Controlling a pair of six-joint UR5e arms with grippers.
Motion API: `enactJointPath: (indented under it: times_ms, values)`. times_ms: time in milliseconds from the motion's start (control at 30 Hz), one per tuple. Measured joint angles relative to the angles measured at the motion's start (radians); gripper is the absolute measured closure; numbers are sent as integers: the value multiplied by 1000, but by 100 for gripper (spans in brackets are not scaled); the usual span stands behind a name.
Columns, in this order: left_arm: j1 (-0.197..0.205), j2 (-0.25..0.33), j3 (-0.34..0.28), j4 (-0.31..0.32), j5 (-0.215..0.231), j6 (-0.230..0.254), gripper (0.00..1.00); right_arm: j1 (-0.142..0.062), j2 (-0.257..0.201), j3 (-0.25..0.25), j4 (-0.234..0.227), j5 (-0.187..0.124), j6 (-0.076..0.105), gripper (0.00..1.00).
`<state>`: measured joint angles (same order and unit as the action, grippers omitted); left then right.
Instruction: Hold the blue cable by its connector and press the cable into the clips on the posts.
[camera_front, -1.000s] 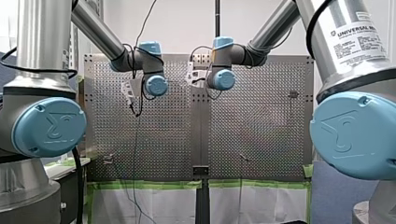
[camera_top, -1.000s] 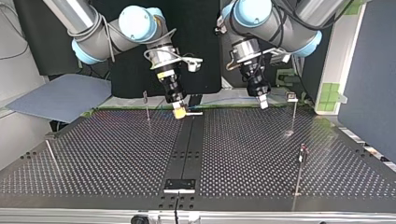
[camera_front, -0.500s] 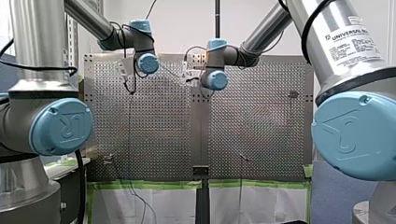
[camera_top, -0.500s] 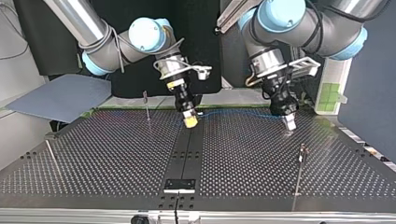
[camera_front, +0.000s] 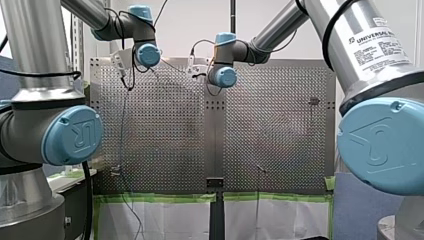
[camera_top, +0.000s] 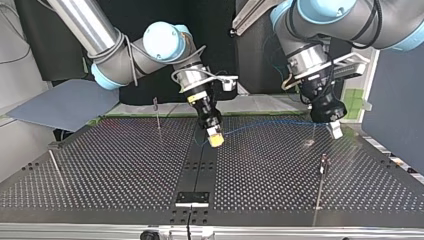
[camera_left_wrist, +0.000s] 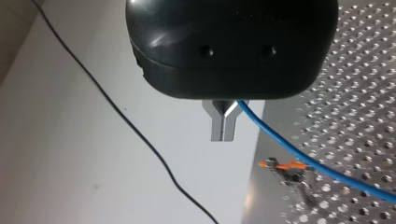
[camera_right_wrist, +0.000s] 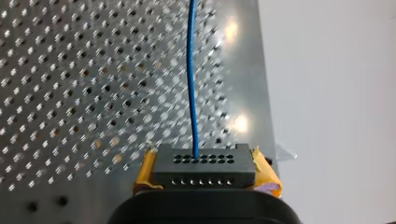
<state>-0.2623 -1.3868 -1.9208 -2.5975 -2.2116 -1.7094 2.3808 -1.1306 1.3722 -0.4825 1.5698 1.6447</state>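
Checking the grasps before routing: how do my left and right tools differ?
My right tool has yellow pads; my left tool has bare metal fingers. My right tool clamps the black connector; my left tool pinches the blue cable itself. Both are shut, the cable running between them.

Left wrist view: the black housing of my left gripper (camera_left_wrist: 224, 139) covers the roots of its metal fingers (camera_left_wrist: 217, 128). The thin blue cable (camera_left_wrist: 289, 147) disappears under it there, and its other end is cut by the picture's edge. The small orange-and-black clip (camera_left_wrist: 286, 167) beyond is blurred, shape unreadable. Right wrist view: the black multi-hole connector block (camera_right_wrist: 204, 170) sits between the yellow pads (camera_right_wrist: 265, 173) of my right gripper (camera_right_wrist: 204, 163). Front view: cable too thin to trace.
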Motion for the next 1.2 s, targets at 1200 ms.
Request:
enactJointPath:
  times_ms: [1200]
  values:
    - [232,-124,135,-247,295,-56,100,31,56,-192,36,27,-6,100]
